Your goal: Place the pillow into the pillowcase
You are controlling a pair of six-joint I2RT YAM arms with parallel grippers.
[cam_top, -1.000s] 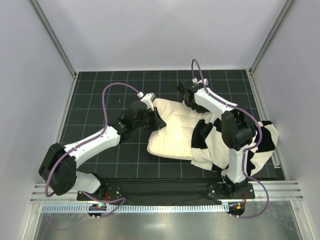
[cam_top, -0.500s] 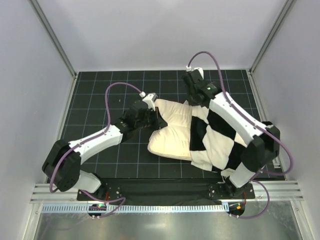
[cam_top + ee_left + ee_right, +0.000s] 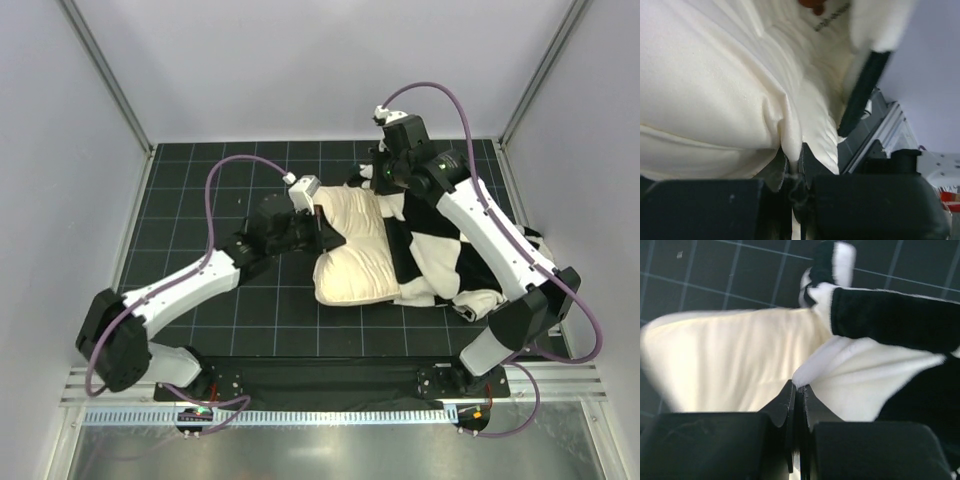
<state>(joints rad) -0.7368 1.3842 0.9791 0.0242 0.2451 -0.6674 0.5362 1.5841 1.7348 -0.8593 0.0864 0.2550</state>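
Seen from above, a cream pillow (image 3: 352,262) is held up over the black gridded table (image 3: 200,180). Its right part appears tucked inside a black-and-white checked pillowcase (image 3: 440,250). The left gripper (image 3: 328,228) is clamped shut on a pinched fold of the pillow's left edge, directly ahead of its fingertips. It seems to be anchoring the cushion so it cannot slide. The right gripper (image 3: 378,186) reaches the far side. Its wrist view shows the jaws closed on a white plush lip of the pillowcase's mouth, with bare pillow just beyond and to one side of the fingers. That hold looks meant for drawing the cover across the exposed cushion. Roughly half looks uncovered.
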